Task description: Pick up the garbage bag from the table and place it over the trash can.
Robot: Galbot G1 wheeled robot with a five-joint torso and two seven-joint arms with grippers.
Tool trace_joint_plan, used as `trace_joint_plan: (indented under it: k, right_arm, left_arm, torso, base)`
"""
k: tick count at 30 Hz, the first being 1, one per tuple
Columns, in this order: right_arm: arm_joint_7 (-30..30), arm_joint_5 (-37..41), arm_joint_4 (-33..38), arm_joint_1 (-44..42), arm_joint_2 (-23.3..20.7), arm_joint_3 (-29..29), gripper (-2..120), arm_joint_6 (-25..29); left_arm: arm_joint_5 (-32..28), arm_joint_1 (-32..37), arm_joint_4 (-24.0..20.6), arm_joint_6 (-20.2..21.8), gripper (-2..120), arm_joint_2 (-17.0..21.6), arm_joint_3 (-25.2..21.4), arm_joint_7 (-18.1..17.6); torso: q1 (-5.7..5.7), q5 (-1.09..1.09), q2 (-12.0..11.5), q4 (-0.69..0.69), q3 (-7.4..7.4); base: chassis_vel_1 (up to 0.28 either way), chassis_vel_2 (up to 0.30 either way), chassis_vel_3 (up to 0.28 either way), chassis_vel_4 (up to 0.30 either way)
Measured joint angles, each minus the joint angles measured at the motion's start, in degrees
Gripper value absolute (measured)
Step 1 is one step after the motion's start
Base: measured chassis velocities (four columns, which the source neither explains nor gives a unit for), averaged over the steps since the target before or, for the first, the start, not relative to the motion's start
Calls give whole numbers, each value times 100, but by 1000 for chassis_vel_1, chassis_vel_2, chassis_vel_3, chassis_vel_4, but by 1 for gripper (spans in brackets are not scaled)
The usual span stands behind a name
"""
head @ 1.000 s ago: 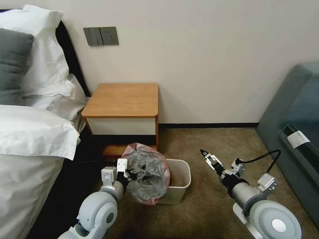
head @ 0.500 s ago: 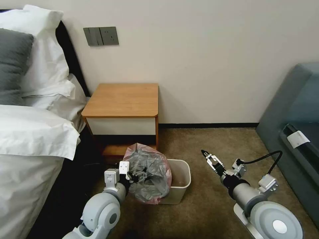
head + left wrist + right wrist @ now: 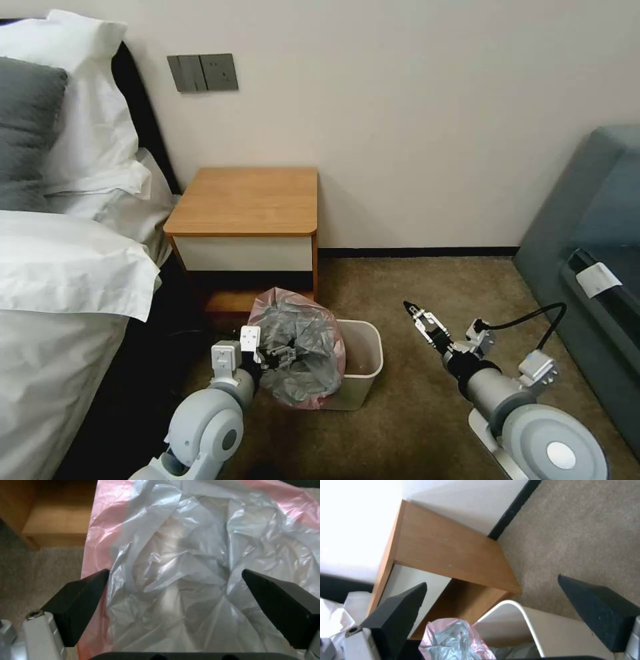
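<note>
Fingers of the left gripper (image 3: 173, 590) stand wide apart in the left wrist view, one on either side of the garbage bag (image 3: 301, 353) without pinching it; in the head view this gripper sits low and left of centre, right at the bag's near side. Judging by that spread, the bag now hangs on its own. It is bunched over the left end of the trash can (image 3: 363, 370), not stretched round the whole rim, so the can's right half shows bare. Thin crinkled grey film shines in sharp folds, edged with translucent pink. Smooth cream plastic with rounded corners and a rolled rim makes up the can. At lower right, the right gripper (image 3: 415, 315) hovers over the carpet (image 3: 413, 280), well apart from the can, fingers also spread. Farther back, in mid-frame, stands the nightstand (image 3: 247, 200), its orange-brown wood top bare.
</note>
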Motion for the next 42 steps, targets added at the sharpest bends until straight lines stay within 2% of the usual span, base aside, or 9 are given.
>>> trace_joint_plan:
  k: [16, 21, 22, 38, 42]
  right_arm:
    - [-26, -33, -118, 22, 14, -2, 100, 0]
    - [-34, -39, -144, 43, 22, -6, 100, 0]
    - [-36, -49, -165, 54, 38, -15, 100, 0]
    - [-84, -136, -305, 30, 68, -6, 100, 23]
    - [-110, -198, -353, 21, 91, -9, 100, 40]
  left_arm:
    - [-23, -28, 87, -36, 94, -40, 35, -81]
    - [-32, -29, 99, -36, 88, -34, 30, -82]
    - [-36, -54, 141, -33, 83, -24, 36, -83]
    - [-29, -169, 399, -38, 82, -100, 152, -82]
    - [-26, -191, 451, -61, 73, -104, 175, -85]
  torso:
    - [0, 0, 0, 0, 0]
    - [0, 0, 0, 0, 0]
    - [0, 0, 0, 0, 0]
    - [0, 0, 0, 0, 0]
    - [0, 0, 0, 0, 0]
  base:
    - [0, 0, 0, 0]
    - [0, 0, 0, 0]
    - [0, 0, 0, 0]
    - [0, 0, 0, 0]
    - [0, 0, 0, 0]
